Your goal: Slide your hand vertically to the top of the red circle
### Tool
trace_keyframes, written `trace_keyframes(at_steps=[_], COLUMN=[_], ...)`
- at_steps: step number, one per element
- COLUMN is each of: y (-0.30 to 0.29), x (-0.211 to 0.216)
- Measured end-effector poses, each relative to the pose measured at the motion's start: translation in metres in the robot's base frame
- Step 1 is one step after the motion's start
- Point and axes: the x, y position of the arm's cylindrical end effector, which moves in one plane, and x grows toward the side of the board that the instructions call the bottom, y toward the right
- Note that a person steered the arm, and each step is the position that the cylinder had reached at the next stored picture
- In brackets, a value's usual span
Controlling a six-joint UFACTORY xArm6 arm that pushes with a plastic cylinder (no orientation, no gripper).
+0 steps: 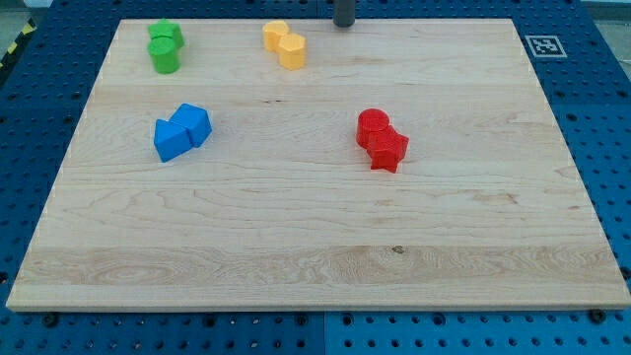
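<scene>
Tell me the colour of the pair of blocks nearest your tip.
Yellow: the yellow blocks sit just to the view's left of my tip, clearest in the camera view.

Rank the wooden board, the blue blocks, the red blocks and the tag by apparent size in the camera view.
1. Wooden board, by far the largest.
2-3. Blue blocks and red blocks: each pair looks about alike, so no ranking between them.
4. Tag, smallest, though it sits farther toward the view's top.

Only a short stub of my dark rod shows — it enters at the view's top, a little right of centre. My tip stands upright at the far edge of the surface, roughly midway between its two top corners — the arm above is out of view.
</scene>
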Motion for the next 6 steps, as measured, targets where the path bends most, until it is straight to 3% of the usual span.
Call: trace_keyframes(at_steps=[6], y=[0.035], x=[-0.002])
